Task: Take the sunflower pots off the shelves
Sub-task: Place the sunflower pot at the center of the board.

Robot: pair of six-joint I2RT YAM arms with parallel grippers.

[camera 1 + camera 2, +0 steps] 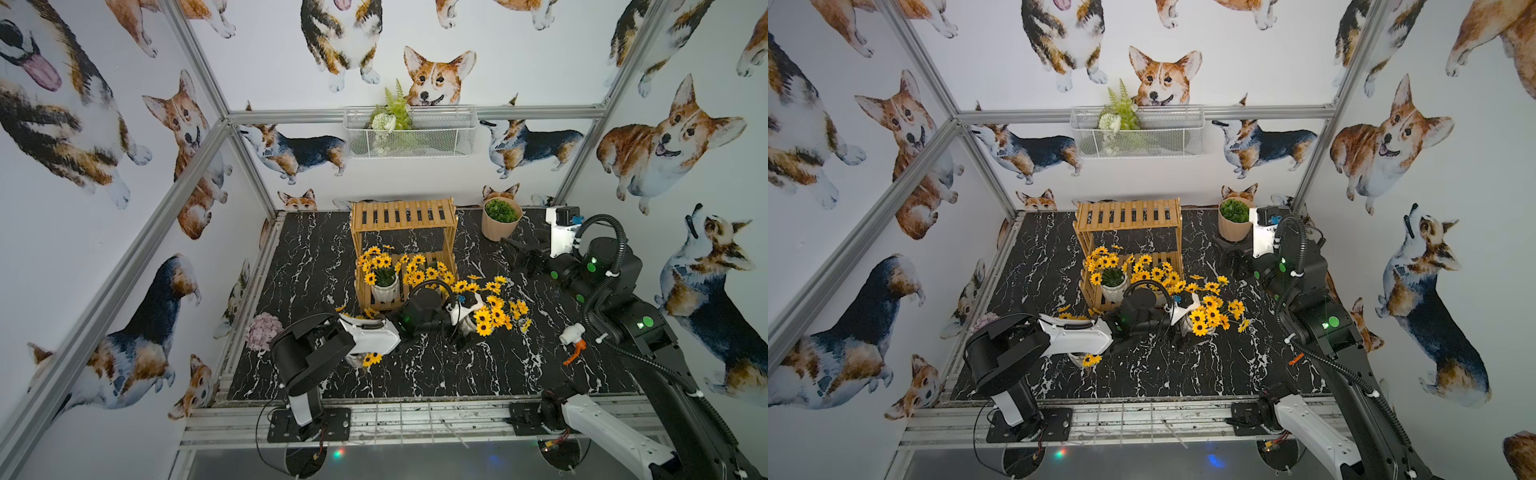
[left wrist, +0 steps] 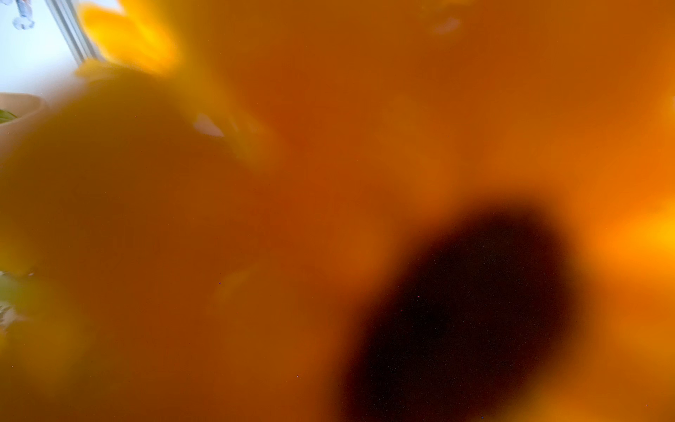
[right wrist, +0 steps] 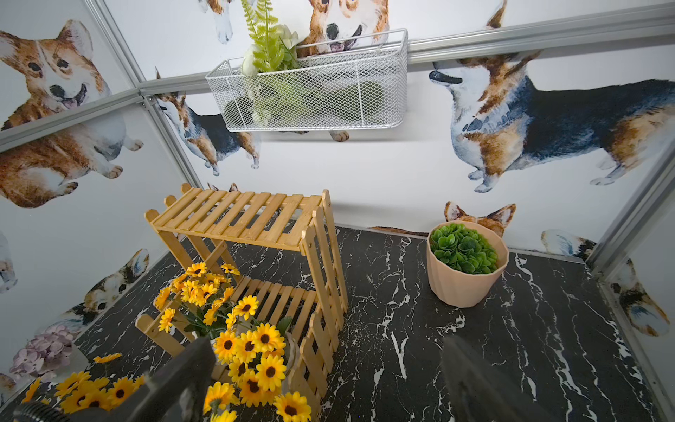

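- The left gripper [image 1: 462,332] is set low against a sunflower pot [image 1: 484,318] standing on the table [image 1: 457,374], in front of the shelves [image 1: 403,216]. Its jaws are covered by blooms and wrist, so it cannot be told whether the pot is clasped or the jaws merely stand spread beside it.
- The left wrist view is filled with blurred petals, probably because the camera is pressed into that bunch.
- The right gripper [image 3: 328,350] is spread wide and empty, held back near the beige pot [image 1: 500,220], presumably to leave room.
- Two pots stand on the lower shelf: the end pot [image 1: 384,289] is plainly seen, while the neighbouring pot [image 1: 424,272] is half hidden by the left arm.
- A fourth pot [image 1: 371,359] is mostly hidden beneath the left forearm.
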